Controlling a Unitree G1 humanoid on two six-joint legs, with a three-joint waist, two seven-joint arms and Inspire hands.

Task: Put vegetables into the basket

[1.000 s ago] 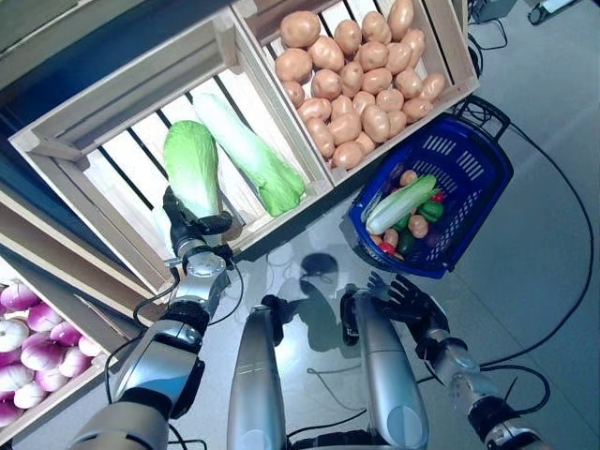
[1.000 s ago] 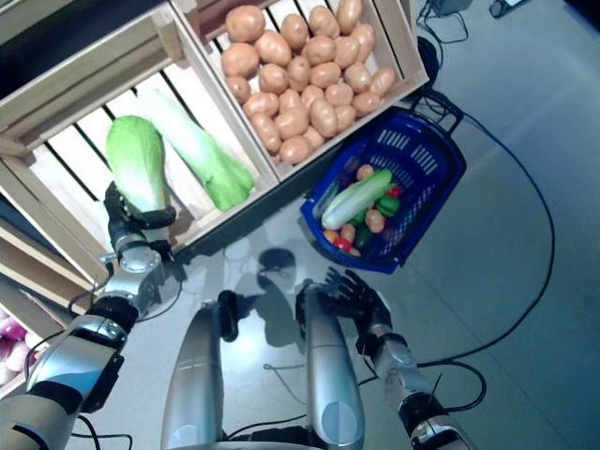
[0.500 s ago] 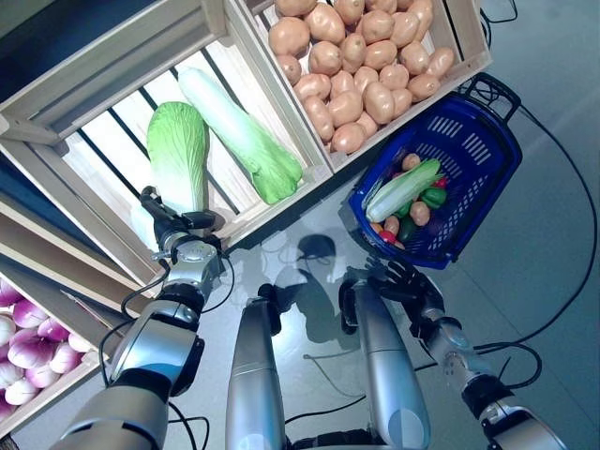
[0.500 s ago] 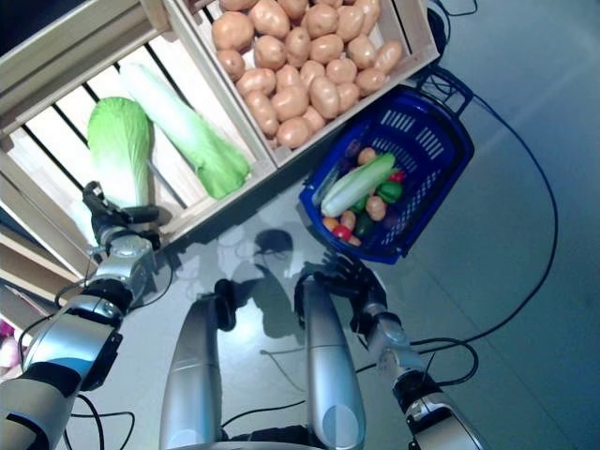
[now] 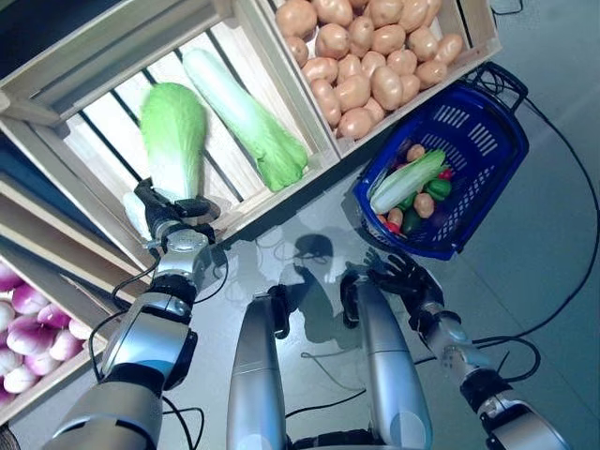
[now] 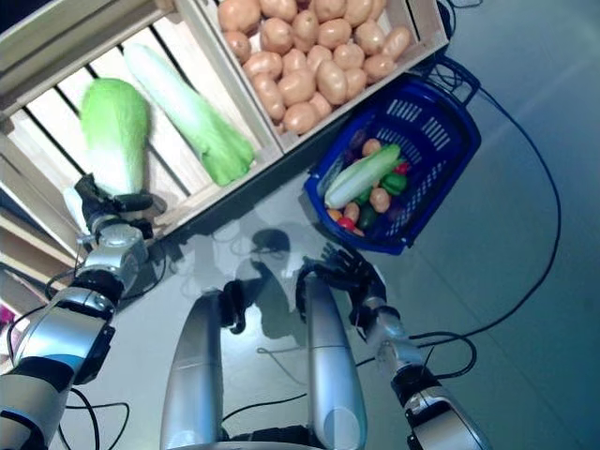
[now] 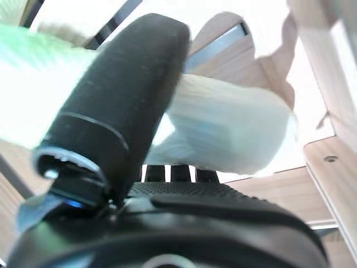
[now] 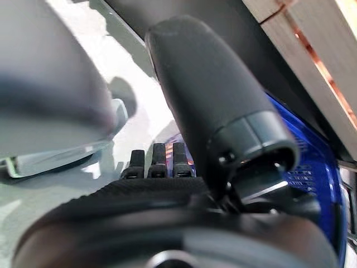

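Two cabbages lie in the crate; my left hand (image 5: 167, 217) has thumb and fingers curled on the nearer cabbage's (image 5: 172, 141) white stem end, its length running straight ahead. Basket (image 5: 473, 164) sits beyond my spread, empty right hand (image 5: 405, 277).

Cabbage (image 5: 172, 142) base behind left hand (image 5: 167, 217)

Glossy grey floor (image 5: 553, 178) with pale reflections; slatted light-wood crates (image 5: 112, 56) on tilted shelving along the upper edge; dark gap behind the crates.
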